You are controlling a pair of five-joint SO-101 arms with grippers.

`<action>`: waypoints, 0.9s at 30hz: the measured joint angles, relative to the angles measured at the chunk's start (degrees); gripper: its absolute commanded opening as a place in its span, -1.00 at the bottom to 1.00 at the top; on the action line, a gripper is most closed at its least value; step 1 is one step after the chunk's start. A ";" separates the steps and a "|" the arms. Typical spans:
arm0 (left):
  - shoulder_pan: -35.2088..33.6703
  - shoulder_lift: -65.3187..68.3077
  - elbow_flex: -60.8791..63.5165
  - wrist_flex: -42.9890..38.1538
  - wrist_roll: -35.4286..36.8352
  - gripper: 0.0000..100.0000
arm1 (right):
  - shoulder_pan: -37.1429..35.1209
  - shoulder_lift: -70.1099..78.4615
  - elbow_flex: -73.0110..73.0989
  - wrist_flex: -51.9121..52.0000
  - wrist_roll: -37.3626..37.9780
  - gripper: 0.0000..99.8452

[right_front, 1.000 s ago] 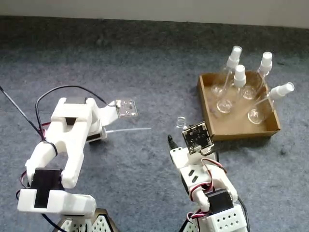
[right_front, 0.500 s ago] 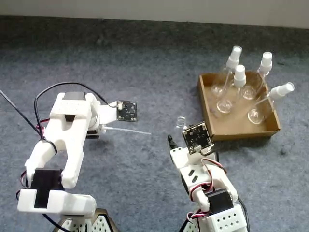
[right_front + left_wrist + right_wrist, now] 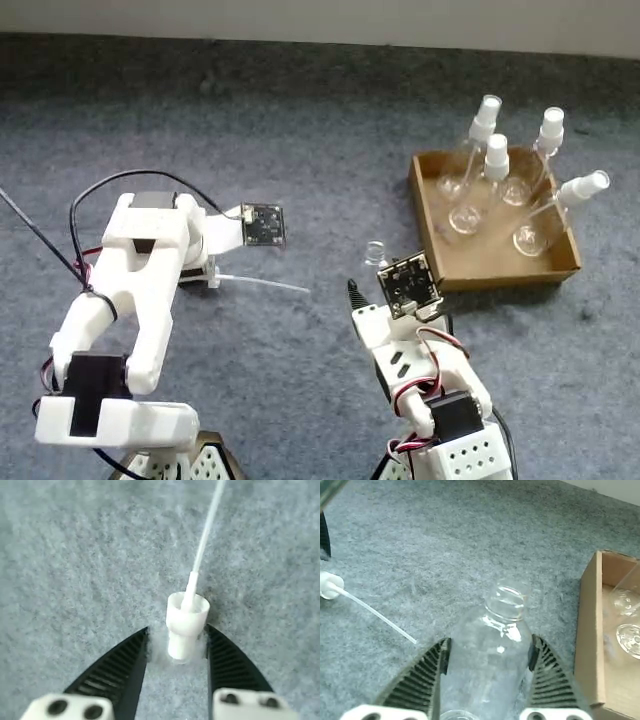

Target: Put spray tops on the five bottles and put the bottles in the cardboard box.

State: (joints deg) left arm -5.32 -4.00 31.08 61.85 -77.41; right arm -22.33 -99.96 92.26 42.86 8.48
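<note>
left gripper (image 3: 177,628) spread astride spray top (image 3: 186,616), rotated since earlier | right gripper (image 3: 490,640) pinching bottle (image 3: 492,622)

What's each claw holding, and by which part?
Right claw: bottle, gripped across its body. Left claw: nothing clamped; straddles the spray top at its cap, gap on one side.

Bare grey carpet (image 3: 300,140) lies open across the far side. A white plastic spray top with a long thin tube (image 3: 186,622) crosses the middle. The clear uncapped bottle (image 3: 491,660) in the right gripper (image 3: 490,641) stands near the brown cardboard box (image 3: 418,200), which four capped clear bottles (image 3: 497,155) crowd.
</note>
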 measured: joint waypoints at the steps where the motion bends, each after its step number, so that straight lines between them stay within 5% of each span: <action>1: 0.00 -0.97 -0.53 0.00 3.43 -0.71 | 0.00 0.00 0.00 0.00 0.00 -0.83; 7: 0.00 -9.41 -2.20 0.00 28.04 -0.71 | 0.00 0.00 0.00 0.00 0.00 -0.83; 18: -7.65 -30.95 10.37 0.62 33.76 -0.71 | 0.00 0.00 0.00 0.00 0.00 -0.83; 27: -7.74 -47.12 10.20 15.47 50.02 -0.70 | 0.00 0.00 0.00 0.00 0.00 -0.83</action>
State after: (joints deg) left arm -13.05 -51.12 41.27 77.32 -27.38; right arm -22.33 -99.96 92.26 42.86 8.48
